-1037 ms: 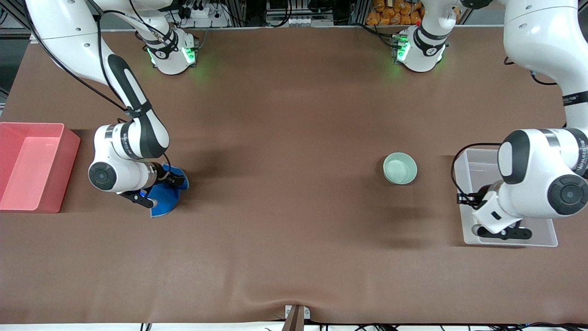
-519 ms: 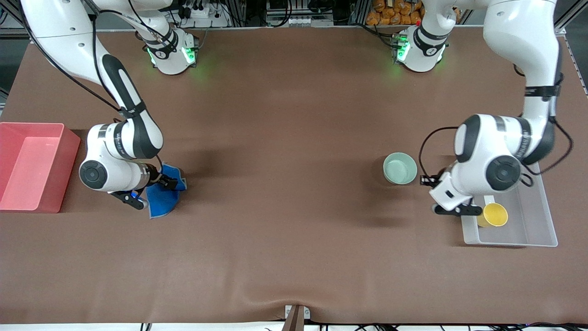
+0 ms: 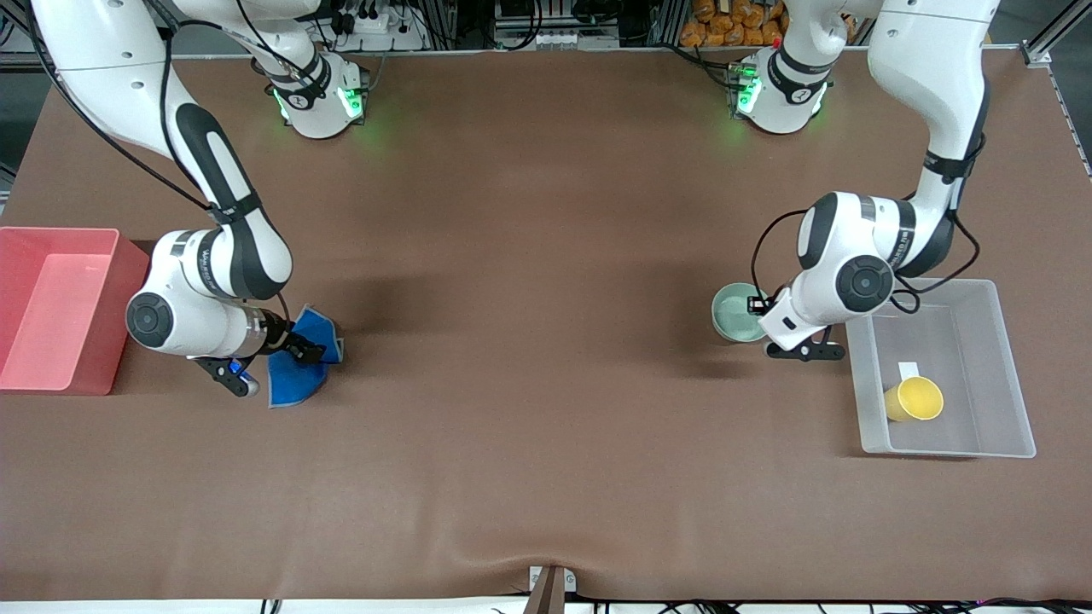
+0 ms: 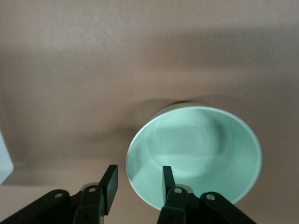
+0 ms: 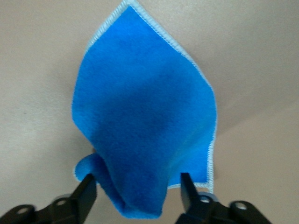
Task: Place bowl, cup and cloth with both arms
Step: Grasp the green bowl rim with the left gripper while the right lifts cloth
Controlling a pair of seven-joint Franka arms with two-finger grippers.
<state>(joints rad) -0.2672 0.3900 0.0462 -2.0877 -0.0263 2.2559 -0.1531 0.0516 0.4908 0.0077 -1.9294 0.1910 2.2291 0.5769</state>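
Room: bare brown table (image 3: 529, 341) runs wide between my two grippers; the middle and the strip nearest the front camera hold nothing.
Edges: red bin (image 3: 60, 307) sits at my right arm's end of the table, clear bin (image 3: 1007, 375) at my left arm's end.
Bowl: bowl (image 3: 735, 312) stands on the table just beside the clear bin, toward the table's middle; in the left wrist view its mint inside (image 4: 196, 154) faces up.
Cup: cup (image 3: 914, 399) stands upright in the clear bin, near the wall closest to the front camera.
Cloth: cloth (image 3: 299, 362) is bunched near the red bin, under my right gripper.
Change, left: a second ago my left gripper was down in the clear bin and hid the cup — now it has crossed out over the wall to the bowl, and the cup is left in the bin.
Change, right: my right arm has shifted a little toward the red bin, and the cloth is still beneath it.
Left gripper: left gripper (image 4: 138, 184) hangs part open at the bowl's rim, one finger (image 4: 167, 179) over the inside, the other outside the wall; it holds nothing.
Right gripper: right gripper (image 5: 138, 189) is over the table beside the red bin — its fingers (image 5: 88, 186) stand wide, with a fold of cloth (image 5: 140, 130) gathered between them; it has not closed on the cloth yet.
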